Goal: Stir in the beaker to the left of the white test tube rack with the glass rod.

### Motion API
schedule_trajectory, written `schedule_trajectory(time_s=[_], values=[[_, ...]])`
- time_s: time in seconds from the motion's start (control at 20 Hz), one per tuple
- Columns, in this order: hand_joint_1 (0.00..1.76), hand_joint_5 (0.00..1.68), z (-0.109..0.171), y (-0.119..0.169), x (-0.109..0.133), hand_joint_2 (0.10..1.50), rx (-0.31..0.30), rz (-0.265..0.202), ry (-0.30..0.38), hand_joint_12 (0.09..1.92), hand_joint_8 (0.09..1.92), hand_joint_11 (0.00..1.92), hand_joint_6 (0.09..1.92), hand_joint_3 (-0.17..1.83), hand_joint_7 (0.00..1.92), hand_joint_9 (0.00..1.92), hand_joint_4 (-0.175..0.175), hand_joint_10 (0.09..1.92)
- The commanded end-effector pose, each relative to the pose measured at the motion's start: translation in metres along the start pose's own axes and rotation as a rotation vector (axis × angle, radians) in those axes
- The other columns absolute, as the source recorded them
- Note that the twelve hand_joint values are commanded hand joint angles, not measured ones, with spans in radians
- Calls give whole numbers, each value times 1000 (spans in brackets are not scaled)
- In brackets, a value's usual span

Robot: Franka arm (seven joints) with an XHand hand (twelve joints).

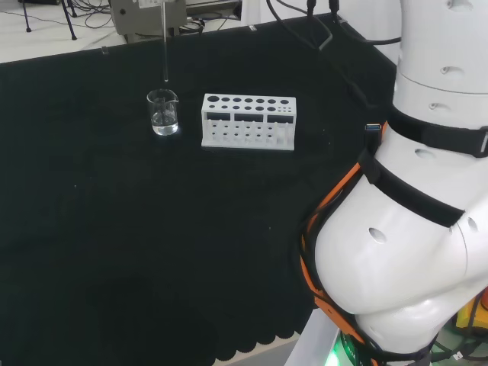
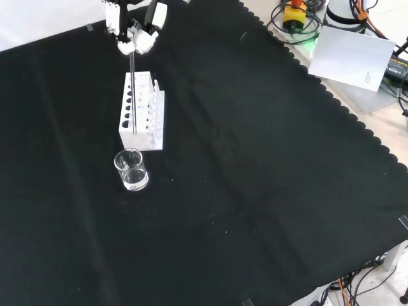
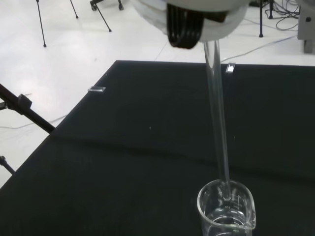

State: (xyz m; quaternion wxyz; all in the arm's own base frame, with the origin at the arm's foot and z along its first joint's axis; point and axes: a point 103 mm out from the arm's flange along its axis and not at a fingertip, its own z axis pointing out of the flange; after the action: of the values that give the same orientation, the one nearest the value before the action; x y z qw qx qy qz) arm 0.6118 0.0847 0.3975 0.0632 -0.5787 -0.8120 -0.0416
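The beaker (image 1: 163, 112) is seen on the black tabletop (image 1: 114, 244), just beside the white test tube rack (image 1: 248, 121), at its left in the head view & in front of it in the front view. It stands upright, w/ a little clear liquid at the bottom. The glass rod (image 1: 165, 42) is held vertical above the beaker; in the head view its lower tip is just over the rim. In the wrist view the tip is seen at about the level of the beaker's mouth; whether it is inside the beaker cannot be told. The upper end of the rod is gripped by the hand (image 2: 136, 33), fingers closed around it, at the top of the front view, above the far end of the rack.
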Motion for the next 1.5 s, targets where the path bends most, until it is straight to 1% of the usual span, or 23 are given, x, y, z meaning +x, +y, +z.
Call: schedule_trajectory(time_s=[0.05,0.45,0.85,1.0,1.15,1.5], values=[[1314,1241,12,9,-10,779,15,-5,7,595,974,1693,351,482,1231,1832,-175,409],[1314,1242,26,26,-21,780,4,-2,31,595,974,1693,349,481,1231,1833,-175,407],[1314,1243,34,33,-23,780,-1,-7,37,595,975,1693,347,480,1230,1834,-175,405],[1314,1243,44,36,-25,780,12,-8,40,595,974,1693,346,479,1231,1834,-175,404],[1314,1243,56,40,-27,780,22,-9,58,596,972,1693,346,479,1232,1835,-175,404],[1314,1244,77,46,-28,779,56,-19,64,596,968,1694,346,479,1234,1836,-175,402]])
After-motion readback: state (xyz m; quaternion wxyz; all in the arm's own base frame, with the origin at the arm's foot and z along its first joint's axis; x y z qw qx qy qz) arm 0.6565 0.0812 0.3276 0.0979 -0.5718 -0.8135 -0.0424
